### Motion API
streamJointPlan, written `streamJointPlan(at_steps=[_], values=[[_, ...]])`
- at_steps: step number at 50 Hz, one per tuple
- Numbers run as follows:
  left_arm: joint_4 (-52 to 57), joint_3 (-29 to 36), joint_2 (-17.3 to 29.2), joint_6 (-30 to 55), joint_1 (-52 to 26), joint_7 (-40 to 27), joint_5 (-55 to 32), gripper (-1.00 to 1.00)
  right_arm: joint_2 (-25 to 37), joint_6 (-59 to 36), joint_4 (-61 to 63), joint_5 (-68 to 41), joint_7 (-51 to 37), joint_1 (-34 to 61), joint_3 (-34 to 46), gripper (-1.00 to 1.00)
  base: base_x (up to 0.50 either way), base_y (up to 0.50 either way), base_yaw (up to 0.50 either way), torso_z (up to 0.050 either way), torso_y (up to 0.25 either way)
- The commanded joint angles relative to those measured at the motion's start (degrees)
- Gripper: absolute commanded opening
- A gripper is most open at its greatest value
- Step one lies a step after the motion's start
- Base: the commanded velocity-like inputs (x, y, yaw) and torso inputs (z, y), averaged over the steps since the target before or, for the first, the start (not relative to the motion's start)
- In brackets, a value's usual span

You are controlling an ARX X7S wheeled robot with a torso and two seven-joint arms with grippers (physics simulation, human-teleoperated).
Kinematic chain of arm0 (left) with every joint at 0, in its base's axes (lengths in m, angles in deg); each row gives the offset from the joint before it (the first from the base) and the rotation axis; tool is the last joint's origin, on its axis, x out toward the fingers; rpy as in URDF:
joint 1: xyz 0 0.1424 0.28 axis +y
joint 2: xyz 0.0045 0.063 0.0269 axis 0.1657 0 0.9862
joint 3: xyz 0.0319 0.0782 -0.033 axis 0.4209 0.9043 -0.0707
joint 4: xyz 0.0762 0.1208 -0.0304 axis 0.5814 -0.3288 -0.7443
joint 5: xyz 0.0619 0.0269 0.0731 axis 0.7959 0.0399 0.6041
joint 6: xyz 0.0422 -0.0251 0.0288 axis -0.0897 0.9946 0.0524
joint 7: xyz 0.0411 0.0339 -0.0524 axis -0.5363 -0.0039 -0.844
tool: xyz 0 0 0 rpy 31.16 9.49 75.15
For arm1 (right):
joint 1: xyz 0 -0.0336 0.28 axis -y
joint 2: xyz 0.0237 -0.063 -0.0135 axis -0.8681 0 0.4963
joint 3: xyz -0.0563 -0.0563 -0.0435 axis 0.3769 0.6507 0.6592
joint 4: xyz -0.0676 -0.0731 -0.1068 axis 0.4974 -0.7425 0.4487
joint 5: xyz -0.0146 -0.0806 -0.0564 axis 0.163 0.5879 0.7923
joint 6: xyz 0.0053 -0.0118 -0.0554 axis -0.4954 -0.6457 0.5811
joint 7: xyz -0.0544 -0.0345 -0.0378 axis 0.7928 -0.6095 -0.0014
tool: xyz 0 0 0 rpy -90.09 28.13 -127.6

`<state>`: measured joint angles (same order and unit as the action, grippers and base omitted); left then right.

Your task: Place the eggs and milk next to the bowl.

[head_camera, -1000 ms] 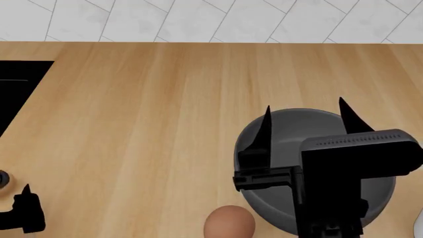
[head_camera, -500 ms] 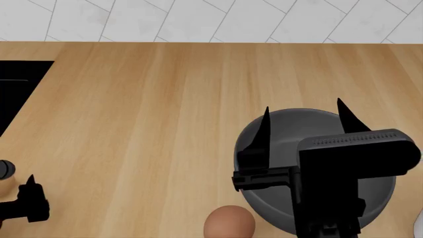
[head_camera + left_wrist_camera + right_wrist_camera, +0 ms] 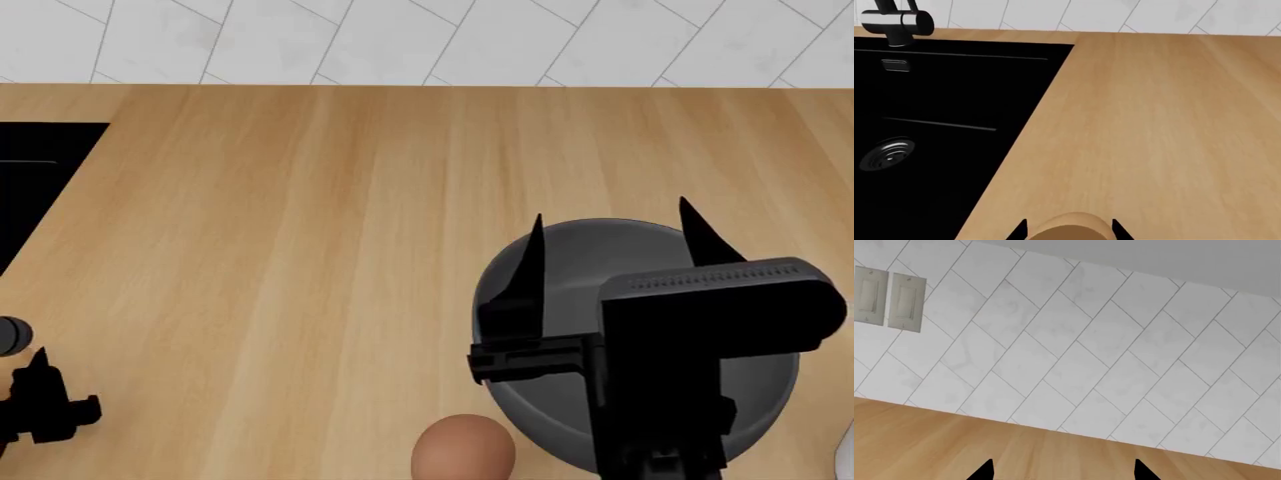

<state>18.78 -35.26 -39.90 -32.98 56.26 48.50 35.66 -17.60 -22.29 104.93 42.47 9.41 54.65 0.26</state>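
Observation:
The dark grey bowl (image 3: 561, 400) stands on the wooden counter at the right in the head view. My right gripper (image 3: 611, 215) hovers over it, open and empty, and hides much of it. It also shows in the right wrist view (image 3: 1062, 472), fingers wide apart. The reddish-brown egg (image 3: 463, 448) lies just left of the bowl at the near edge. My left gripper (image 3: 30, 365) is at the far lower left. In the left wrist view it (image 3: 1069, 230) is shut on the pale tan egg (image 3: 1067, 221). The milk is not clearly in view.
The black sink (image 3: 34, 170) is at the left, with its drain (image 3: 887, 152) and tap (image 3: 897, 22) in the left wrist view. A white tiled wall (image 3: 427, 40) backs the counter, with two switch plates (image 3: 891, 297). A pale sliver (image 3: 846, 452) shows at the right edge.
My left gripper has shifted slightly to the right and up in the head view. The right gripper, the bowl and the brown egg have hardly moved.

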Motion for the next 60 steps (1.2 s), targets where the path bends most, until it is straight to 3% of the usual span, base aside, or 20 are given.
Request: streamJointPlan(at_steps=[1,12,19,37,48,60], values=[[-3.46,0.69,-0.3,0.99,2.03,-1.18,2.05,-1.0,0.02,-0.26,0.15,-0.06,-0.16,0.24,0.32,1.0,0.0,0.0,0.0,0.0,0.0],[-0.92,0.15,0.23,-0.23,2.68,-0.59,1.45,-1.0,0.1,-0.52,0.19,-0.17,-0.31,0.64,0.5,1.0,0.0,0.0,0.0,0.0,0.0],[5.62,2.86,3.55,-0.22,2.93,3.38,1.43,-1.0,0.04,-0.19,0.07,-0.3,-0.3,0.61,0.53,1.0,0.0,0.0,0.0,0.0,0.0],[9.38,5.57,7.16,2.55,-0.98,12.18,-2.83,-1.0,0.24,0.93,-0.21,-0.5,-0.34,-0.06,0.36,1.0,0.0,0.0,0.0,0.0,0.0],[9.25,10.24,8.95,4.54,-7.03,21.39,-5.03,-1.0,0.62,0.69,0.87,-1.04,-0.63,-0.58,-0.19,1.0,0.0,0.0,0.0,0.0,0.0],[1.41,18.14,7.78,4.44,-17.89,33.19,-3.41,-1.0,1.07,0.29,1.54,-1.42,-0.95,-0.77,-0.67,1.0,0.0,0.0,0.0,0.0,0.0]])
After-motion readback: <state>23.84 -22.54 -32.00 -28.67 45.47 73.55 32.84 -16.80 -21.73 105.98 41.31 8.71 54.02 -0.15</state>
